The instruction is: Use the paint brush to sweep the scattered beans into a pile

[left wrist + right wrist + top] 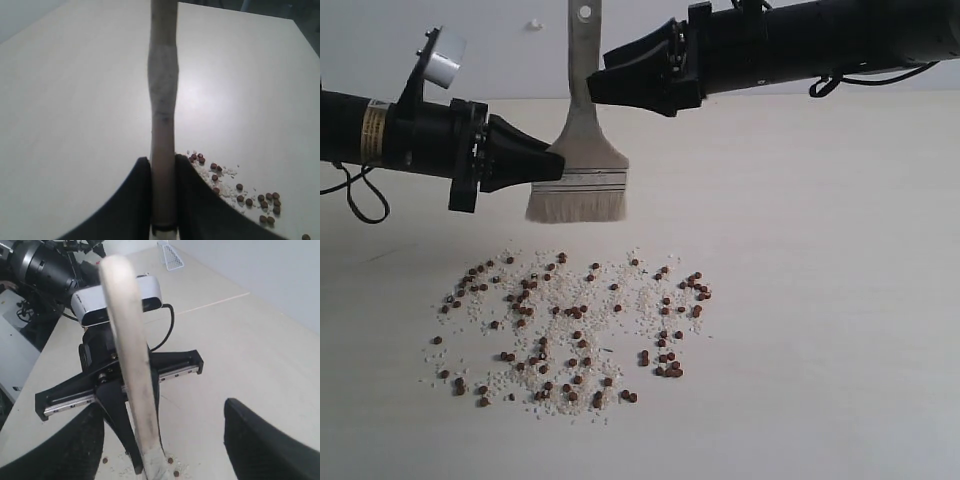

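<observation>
The paint brush [588, 150] stands upright, handle up and cream bristles [575, 205] down, just behind the scattered beans [570, 320]. My left gripper [556, 166] is shut on its lower handle next to the ferrule; the left wrist view shows both fingers pressed on the handle [162, 100], the left gripper [162, 165] with beans [240, 192] beside it. My right gripper [594, 88] is open around the upper handle, and in its wrist view the handle [131, 340] passes between the wide-apart fingers of the right gripper [162, 407]. The beans lie spread out among white grains, with no pile in view.
The pale table [820, 250] runs back to a far edge with a small white object [535, 24] beyond it. A white wire basket [170, 257] stands at the table's far end. The left arm's camera [115, 297] faces the table and beans.
</observation>
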Robot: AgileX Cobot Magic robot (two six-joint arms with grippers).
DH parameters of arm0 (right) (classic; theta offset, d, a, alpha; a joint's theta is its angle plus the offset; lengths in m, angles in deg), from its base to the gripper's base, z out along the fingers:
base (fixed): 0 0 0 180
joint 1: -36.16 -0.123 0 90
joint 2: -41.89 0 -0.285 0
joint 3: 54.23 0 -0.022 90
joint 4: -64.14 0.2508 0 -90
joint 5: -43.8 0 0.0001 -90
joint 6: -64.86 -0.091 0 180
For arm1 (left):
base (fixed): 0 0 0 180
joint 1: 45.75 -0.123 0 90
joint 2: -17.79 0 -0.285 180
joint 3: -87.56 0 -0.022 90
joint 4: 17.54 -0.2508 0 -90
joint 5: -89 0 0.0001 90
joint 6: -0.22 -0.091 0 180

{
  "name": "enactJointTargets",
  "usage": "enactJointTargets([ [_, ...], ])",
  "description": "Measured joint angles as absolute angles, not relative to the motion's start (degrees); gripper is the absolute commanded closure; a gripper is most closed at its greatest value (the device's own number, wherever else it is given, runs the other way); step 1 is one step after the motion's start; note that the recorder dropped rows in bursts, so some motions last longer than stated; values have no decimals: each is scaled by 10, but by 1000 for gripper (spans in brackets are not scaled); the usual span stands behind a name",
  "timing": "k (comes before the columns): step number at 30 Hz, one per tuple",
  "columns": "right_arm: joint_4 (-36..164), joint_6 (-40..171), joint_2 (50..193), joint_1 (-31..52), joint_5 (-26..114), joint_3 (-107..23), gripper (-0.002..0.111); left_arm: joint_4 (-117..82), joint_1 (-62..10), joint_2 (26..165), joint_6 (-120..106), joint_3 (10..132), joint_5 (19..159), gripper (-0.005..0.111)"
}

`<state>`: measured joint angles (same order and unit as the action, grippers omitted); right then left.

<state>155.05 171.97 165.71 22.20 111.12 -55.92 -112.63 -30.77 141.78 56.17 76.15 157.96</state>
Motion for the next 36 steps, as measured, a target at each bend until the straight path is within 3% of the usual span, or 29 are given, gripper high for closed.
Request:
enactJointTargets([
  [16, 1590, 1732, 1665, 210, 1131, -559, 56, -1060, -283, 1418, 537, 761, 1581, 107],
  [21, 1590, 1732, 1665, 209, 1131, -559, 82, -1055, -278, 1418, 532, 761, 1581, 107],
  [22, 1591, 1732, 1665, 209, 1131, -559, 94, -1054, -278, 1418, 532, 761, 1581, 107],
  [24, 1594, 1732, 1665, 209, 1130, -559, 108, -1053, -278, 1418, 532, 761, 1582, 107],
  [32, 1602, 1736, 1665, 209, 1131, -559, 108, -1053, -278, 1418, 537, 760, 1591, 106],
  [34, 1603, 1736, 1665, 209, 1131, -559, 108, -1052, -278, 1418, 537, 760, 1591, 101],
  [36, 1605, 1736, 1665, 209, 1127, -559, 108, -1049, -278, 1418, 538, 760, 1591, 88],
])
